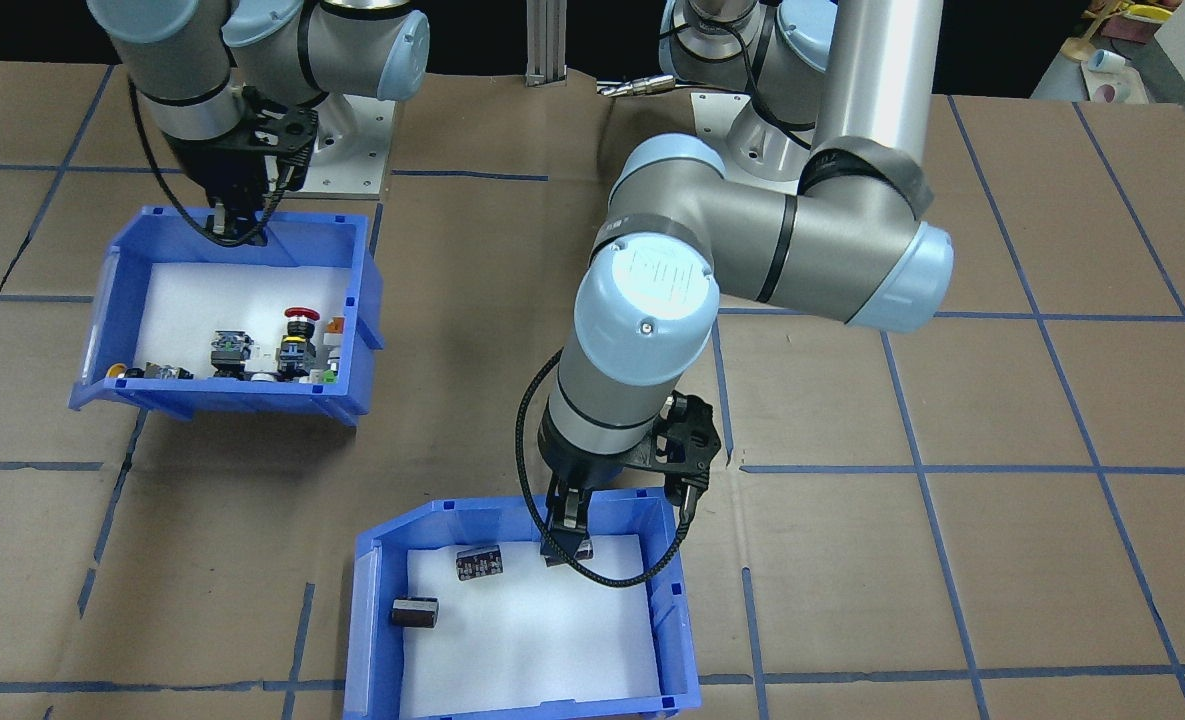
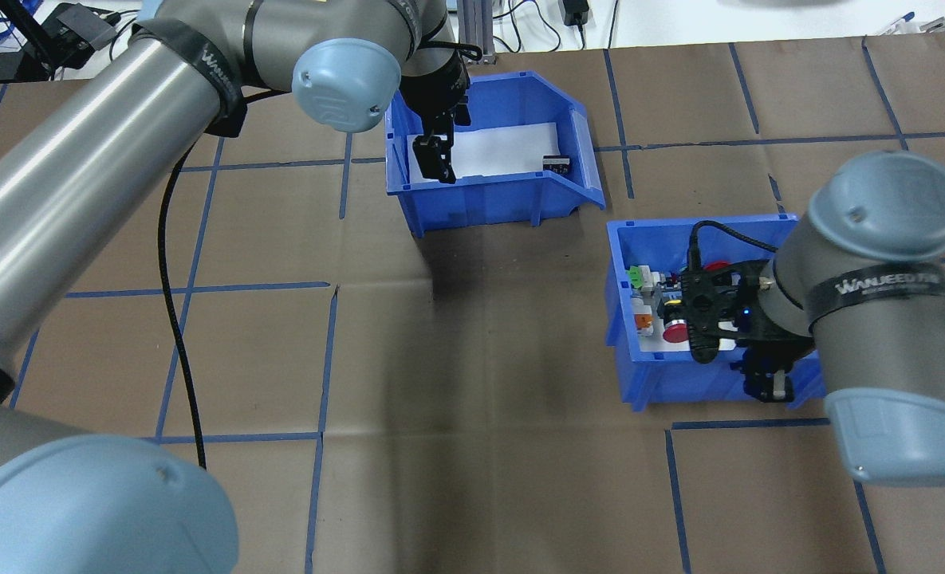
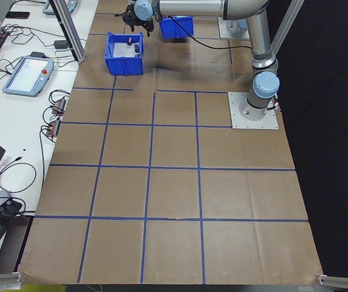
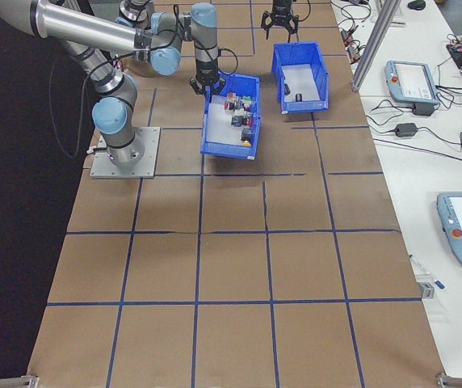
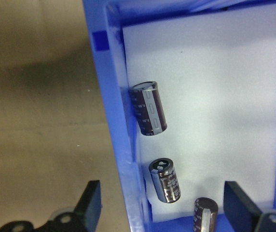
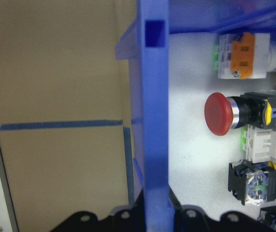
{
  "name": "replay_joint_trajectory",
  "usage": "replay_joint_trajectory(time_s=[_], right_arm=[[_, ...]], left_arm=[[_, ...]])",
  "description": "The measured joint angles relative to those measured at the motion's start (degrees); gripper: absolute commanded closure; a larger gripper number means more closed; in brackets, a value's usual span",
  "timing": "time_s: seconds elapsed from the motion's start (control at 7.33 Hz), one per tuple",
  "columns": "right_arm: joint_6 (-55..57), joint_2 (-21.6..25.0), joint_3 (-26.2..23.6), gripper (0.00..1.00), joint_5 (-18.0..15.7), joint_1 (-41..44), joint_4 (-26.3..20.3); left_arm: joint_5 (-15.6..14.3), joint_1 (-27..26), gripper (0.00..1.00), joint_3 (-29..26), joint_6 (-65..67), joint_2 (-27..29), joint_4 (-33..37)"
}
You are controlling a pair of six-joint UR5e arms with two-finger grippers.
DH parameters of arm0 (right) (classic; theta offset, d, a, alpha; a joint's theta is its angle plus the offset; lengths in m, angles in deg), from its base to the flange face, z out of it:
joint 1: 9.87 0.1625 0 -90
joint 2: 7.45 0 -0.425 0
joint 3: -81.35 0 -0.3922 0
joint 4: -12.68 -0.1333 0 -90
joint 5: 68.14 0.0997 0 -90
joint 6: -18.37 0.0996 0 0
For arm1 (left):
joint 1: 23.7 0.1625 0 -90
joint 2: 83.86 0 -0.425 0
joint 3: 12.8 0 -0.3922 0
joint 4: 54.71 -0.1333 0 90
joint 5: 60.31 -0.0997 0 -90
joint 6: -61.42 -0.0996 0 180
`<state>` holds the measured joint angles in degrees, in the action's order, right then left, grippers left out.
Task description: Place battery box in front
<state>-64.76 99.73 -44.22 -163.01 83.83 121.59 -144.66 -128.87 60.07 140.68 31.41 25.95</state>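
Your left gripper (image 5: 162, 205), jaws spread, hovers above the blue plastic foam-lined battery box's (image 2: 488, 187) wall at its 9 o'clock side.

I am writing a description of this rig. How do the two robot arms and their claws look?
Both arms have silver-grey metal tubes, pale blue round joint caps and black bands with white lettering. Each carries a black two-finger claw: the left claw and the right claw. A black cable runs along each wrist.
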Motion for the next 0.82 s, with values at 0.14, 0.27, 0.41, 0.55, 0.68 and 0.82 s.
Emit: replay_joint_trajectory(time_s=[0.14,0.27,0.41,0.55,0.68,0.82], right_arm=[[5.7,-0.3,0.0,0.94,0.0,4.9,1.2],[10.9,-1.4,0.0,0.94,0.0,10.0,3.6],[15.3,-3.2,0.1,0.94,-0.1,14.9,7.1],[18.6,-5.5,0.3,0.94,-0.4,19.2,10.3],[20.7,-7.5,0.5,0.94,-0.5,22.5,12.6],[22.0,-8.9,0.5,0.94,-0.4,24.6,13.7]], left_arm=[[-0.8,0.2,0.02,1.5,-9.3,-2.9,2.9],[-1.4,0.6,0.02,3.7,-18.5,-6.1,5.4],[-1.6,1.6,0.02,6.7,-26.2,-9.7,7.5],[-1.7,3.1,0.02,10.0,-34.8,-13.4,8.5],[-1.8,5.2,0.02,13.6,-44.3,-17.1,8.8],[-1.8,7.0,0.01,16.9,-53.3,-20.5,8.8]])
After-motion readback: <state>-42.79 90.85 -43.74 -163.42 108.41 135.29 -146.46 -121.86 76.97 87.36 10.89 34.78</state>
